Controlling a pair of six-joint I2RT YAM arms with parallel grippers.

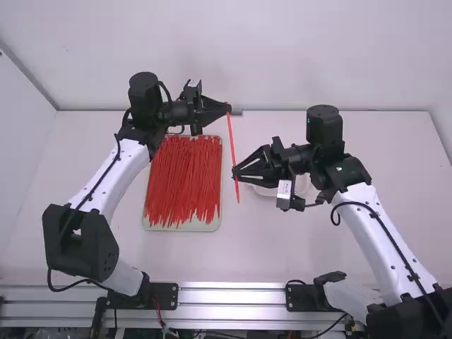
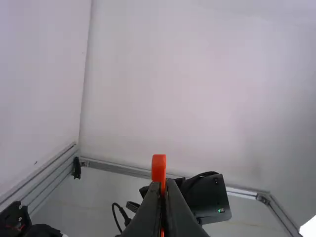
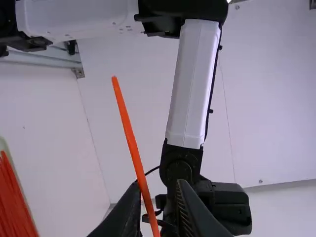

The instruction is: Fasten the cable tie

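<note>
A single red cable tie [image 1: 231, 152] is held nearly level above the table, just right of the tray. My left gripper [image 1: 224, 110] is shut on its far end; in the left wrist view a short red stub [image 2: 158, 168] sticks out past the closed fingers [image 2: 161, 186]. My right gripper [image 1: 235, 170] comes in from the right at the tie's near half. It is open, and the tie [image 3: 127, 128] passes between its fingers [image 3: 157, 184], close to one finger. The tie's near tip sticks out free past the right gripper.
A flat tray [image 1: 178, 227] piled with many red cable ties [image 1: 185, 178] lies left of centre, under the left arm; its ties [image 3: 12, 197] also edge into the right wrist view. The left arm's white link [image 3: 193, 89] rises behind the held tie. Bare table lies right and front.
</note>
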